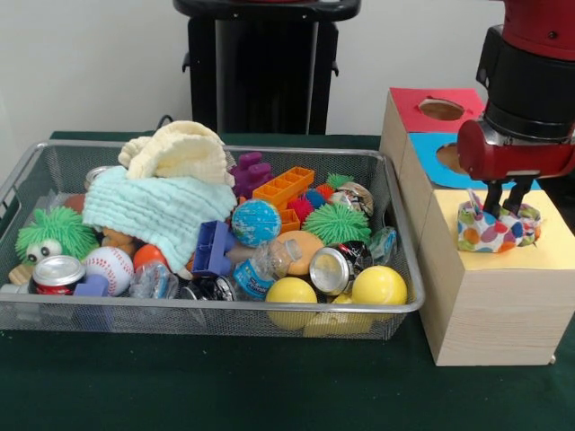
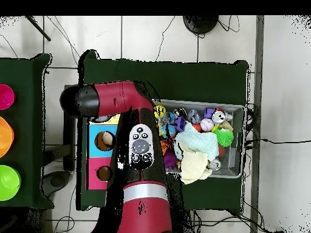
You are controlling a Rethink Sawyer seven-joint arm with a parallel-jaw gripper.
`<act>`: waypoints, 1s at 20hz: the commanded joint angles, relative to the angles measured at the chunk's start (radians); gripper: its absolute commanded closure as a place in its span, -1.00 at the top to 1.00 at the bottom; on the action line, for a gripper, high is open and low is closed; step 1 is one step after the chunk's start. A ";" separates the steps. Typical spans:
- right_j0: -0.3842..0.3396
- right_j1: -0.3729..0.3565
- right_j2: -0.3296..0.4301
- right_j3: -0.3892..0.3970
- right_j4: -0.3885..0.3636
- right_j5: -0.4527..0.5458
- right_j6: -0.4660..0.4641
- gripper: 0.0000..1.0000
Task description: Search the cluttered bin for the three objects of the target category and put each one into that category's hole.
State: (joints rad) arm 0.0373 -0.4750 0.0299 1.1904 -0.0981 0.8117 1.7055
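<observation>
The wire-mesh bin [image 1: 406, 235] sits on the green table, full of clutter; it also shows in the overhead view [image 2: 238, 141]. One polka-dot cloth [image 1: 496, 232] lies bunched on the yellow-topped box [image 1: 559, 244], covering its hole. My gripper [image 1: 505, 208] stands straight down over it, its fingers [image 1: 491, 197] sunk into the cloth and closed on a fold. No other polka-dot cloth shows in the bin. In the overhead view the arm hides the gripper and the cloth; only a strip of the yellow top [image 2: 108, 119] shows.
The blue-topped box [image 1: 429, 153] and red-topped box [image 1: 422, 106] stand behind the yellow one. In the bin, a mint-green waffle cloth [image 1: 153, 211] and a cream-yellow waffle cloth [image 1: 180, 153] lie over balls, cans, bricks and spiky toys. Two yellow balls [image 1: 379, 285] lie at the front.
</observation>
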 commanded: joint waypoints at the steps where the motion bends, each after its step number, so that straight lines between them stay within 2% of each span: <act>1: 0.024 0.060 -0.015 0.071 0.011 -0.078 0.254 -1.00; 7: 0.058 0.046 -0.033 0.142 0.030 -0.138 0.294 -1.00; 13: 0.103 0.049 -0.061 0.160 0.063 -0.157 0.327 -1.00; 16: 0.106 0.044 -0.070 0.178 0.070 -0.171 0.311 -1.00; 20: 0.093 0.066 -0.068 0.164 0.073 -0.186 0.283 -1.00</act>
State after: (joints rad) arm 0.1369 -0.4749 -0.0573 1.2388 -0.0704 0.6787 1.7191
